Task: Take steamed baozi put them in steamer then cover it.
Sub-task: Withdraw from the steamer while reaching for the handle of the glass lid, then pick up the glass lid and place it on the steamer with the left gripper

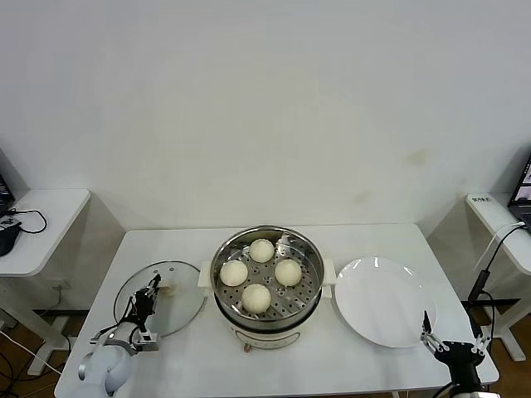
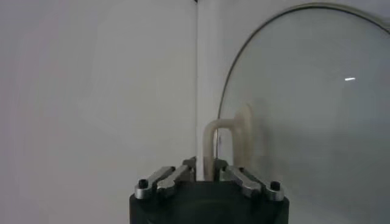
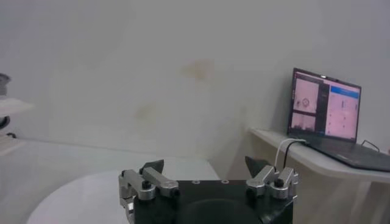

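**As the buns sit loaded, the left claw is clamping the lid handle**

While all four steamed baozi (image 1: 261, 274) are resting on the perforated tray of the steamer (image 1: 267, 282) at lower centre of the head view, the left claw (image 1: 152, 292) is pinching shut on the cream-white handle of the cover (image 1: 159, 298), which is lying flat on the counter (image 1: 166, 245) at lower left, just beside the pot. The left wrist view is showing the fingers (image 2: 173, 175) closing on the outer bar of that handle loop.

Glass with a metal rim: I'm judging it stiff, fairly heavy, slick and breakable, so that handle looks like the only sensible hold.

Down at lower right, the right claw (image 1: 431, 333) is waiting with jaws spread wide near the empty white plate (image 1: 382, 300).

The counter is white and smooth; a plain pale wall is running behind, side desks flanking, a laptop (image 3: 326, 109) glowing on one.
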